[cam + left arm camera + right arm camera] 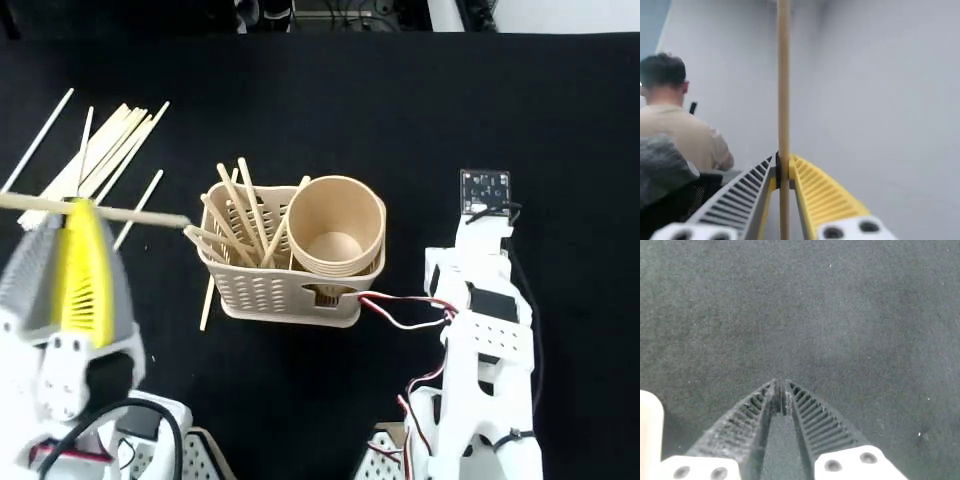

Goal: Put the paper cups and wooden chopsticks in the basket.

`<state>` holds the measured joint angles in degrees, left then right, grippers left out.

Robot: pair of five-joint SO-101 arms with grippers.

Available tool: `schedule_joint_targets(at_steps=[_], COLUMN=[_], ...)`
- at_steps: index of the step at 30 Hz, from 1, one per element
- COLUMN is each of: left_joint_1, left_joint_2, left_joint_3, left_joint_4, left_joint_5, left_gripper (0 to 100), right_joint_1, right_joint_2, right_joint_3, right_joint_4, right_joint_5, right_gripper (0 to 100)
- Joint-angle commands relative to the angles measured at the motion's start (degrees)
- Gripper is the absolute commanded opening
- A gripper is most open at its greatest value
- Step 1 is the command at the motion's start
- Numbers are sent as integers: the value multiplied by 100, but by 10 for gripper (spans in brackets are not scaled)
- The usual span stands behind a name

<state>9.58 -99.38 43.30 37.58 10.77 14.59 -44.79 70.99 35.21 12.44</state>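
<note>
The left gripper (78, 205), at the basket's 9 o'clock, is clenched on a chopstick (130, 214) and holds it upright, high above the black table (400, 110). In the left wrist view the same chopstick (783, 75) is pinched between the grey and yellow fingers of the left gripper (783, 172).

The basket stands near the middle of the table. A stack of paper cups (335, 235) sits upright in its 3 o'clock compartment. A bundle of chopsticks (240, 210) leans at mixed angles in its 9 o'clock compartment.

Loose chopsticks (105, 155) lie fanned on the table at the basket's 10 o'clock, well apart from it. A single chopstick (208, 300) lies on the table against the basket's 8 o'clock corner.

The right arm (480, 330) stands at the basket's 3 o'clock, apart from it. The right gripper (780, 385) points down at bare table, its fingers pressed together with nothing between them.
</note>
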Motion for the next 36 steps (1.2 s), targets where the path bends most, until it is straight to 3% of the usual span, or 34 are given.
schedule_joint_targets(at_steps=[1, 15, 23, 27, 30, 36], left_joint_1=[488, 523, 523, 523, 514, 224], left_joint_2=[114, 70, 70, 70, 97, 70], left_joint_3=[66, 2369, 2826, 2545, 2149, 1543], left_joint_4=[352, -325, -255, 325, 1002, 1600], left_joint_5=[-26, -44, -1046, -923, -299, -193], left_gripper=[30, 30, 30, 120, 213, 216], right_joint_1=[-26, -26, -26, -26, -26, -26], right_joint_2=[-22, -22, -22, -22, -22, -22], right_joint_3=[-31, -31, -22, -22, -22, -22], right_joint_4=[-105, -105, -105, -105, -105, -105], right_joint_5=[44, 44, 44, 44, 44, 44], right_gripper=[25, 25, 25, 25, 25, 25])
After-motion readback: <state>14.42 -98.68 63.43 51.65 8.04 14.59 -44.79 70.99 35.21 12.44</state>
